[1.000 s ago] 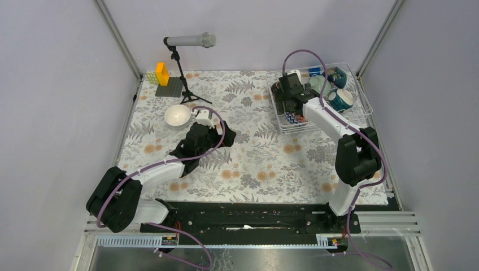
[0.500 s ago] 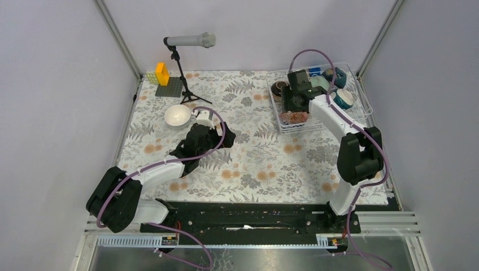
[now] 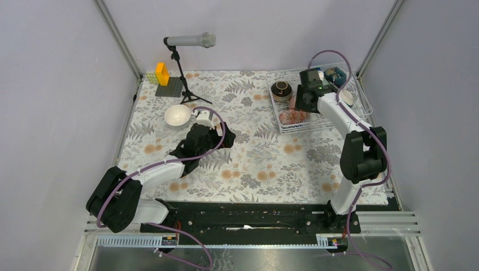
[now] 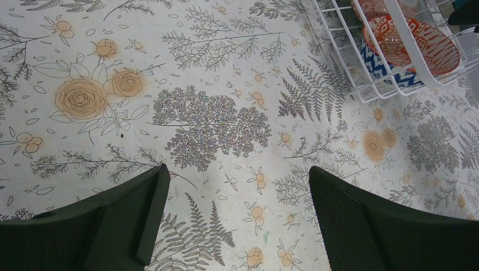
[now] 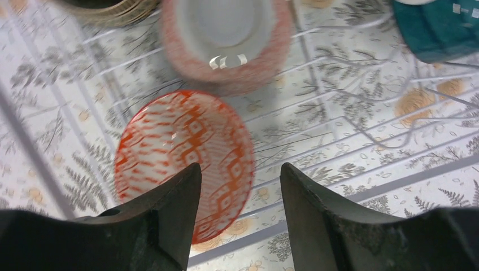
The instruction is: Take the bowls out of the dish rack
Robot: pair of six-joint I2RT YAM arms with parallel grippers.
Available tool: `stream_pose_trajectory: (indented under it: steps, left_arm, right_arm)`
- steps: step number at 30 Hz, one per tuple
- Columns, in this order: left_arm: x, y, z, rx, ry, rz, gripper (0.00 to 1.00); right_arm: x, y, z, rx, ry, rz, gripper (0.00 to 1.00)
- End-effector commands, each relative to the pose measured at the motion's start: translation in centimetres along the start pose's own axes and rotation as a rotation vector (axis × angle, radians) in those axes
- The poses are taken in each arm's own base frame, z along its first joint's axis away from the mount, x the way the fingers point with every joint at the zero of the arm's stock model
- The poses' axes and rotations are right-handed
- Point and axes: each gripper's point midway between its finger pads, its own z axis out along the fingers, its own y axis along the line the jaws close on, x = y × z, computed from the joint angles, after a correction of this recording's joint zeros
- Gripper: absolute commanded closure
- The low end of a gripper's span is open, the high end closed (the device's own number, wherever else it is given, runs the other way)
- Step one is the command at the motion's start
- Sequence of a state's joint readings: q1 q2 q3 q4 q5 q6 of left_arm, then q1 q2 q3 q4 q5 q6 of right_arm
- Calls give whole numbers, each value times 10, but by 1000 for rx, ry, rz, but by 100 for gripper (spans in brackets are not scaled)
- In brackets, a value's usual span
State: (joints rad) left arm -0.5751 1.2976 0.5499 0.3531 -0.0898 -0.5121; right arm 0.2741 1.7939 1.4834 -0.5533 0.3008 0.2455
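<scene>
The dish rack (image 3: 322, 127) stands at the back right of the table. In the right wrist view it holds a red-and-white patterned bowl (image 5: 169, 147) tilted on its wires, a pink bowl (image 5: 226, 34) lying mouth down, a teal bowl (image 5: 435, 28) and a dark brown bowl (image 3: 281, 90). My right gripper (image 5: 240, 166) hovers over the rack (image 5: 395, 182) with its jaws partly apart; the patterned bowl's right edge lies under the gap and neither finger touches it. A white bowl (image 3: 177, 115) sits on the cloth at the left. My left gripper (image 4: 238, 169) is wide open and holds nothing.
A microphone on a black tripod (image 3: 183, 68) and a yellow block (image 3: 164, 76) on a grey plate stand at the back left. The rack's near corner (image 4: 361, 84) shows the blue patterned outside of the red bowl (image 4: 412, 39).
My right arm swung from the rack's front left toward its middle, uncovering the dark brown bowl, and its jaws narrowed. The left arm has not moved.
</scene>
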Motion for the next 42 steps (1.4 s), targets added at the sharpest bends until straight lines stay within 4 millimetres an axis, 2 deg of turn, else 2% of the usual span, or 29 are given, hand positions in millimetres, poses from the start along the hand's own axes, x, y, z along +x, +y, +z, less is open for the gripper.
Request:
stream_pose_trajectory:
  steps: [1, 5, 16, 19, 22, 26, 27, 32, 35, 42]
  left_arm:
    - [-29, -14, 1, 29, -81, 9, 1]
    - [-30, -14, 1, 29, -80, 8, 1]
    - [-30, -13, 1, 17, -78, 12, 1]
    - [-31, -13, 1, 18, -78, 14, 1]
    - [-31, -13, 0, 17, -80, 13, 1]
    - [-31, -13, 1, 15, -79, 16, 1]
    - [-30, -13, 1, 15, -78, 15, 1]
    - [-30, -13, 1, 15, -76, 17, 1]
    - [-30, -13, 1, 16, -75, 18, 1]
    - [-31, -14, 1, 16, -78, 19, 1]
  right_arm:
    - [1, -31, 10, 12, 42, 192, 41]
    - [5, -24, 19, -66, 70, 238, 42]
    - [22, -16, 41, -65, 149, 278, 47]
    - [26, -16, 47, -56, 164, 290, 53]
    - [26, -14, 46, -64, 165, 294, 68]
    - [16, -17, 36, -63, 129, 298, 87]
    - [12, -19, 32, -62, 115, 298, 89]
    - [-7, -24, 10, -62, 50, 306, 91]
    - [-22, -27, -5, -69, 0, 312, 97]
    - [-59, -30, -48, -114, -130, 329, 97]
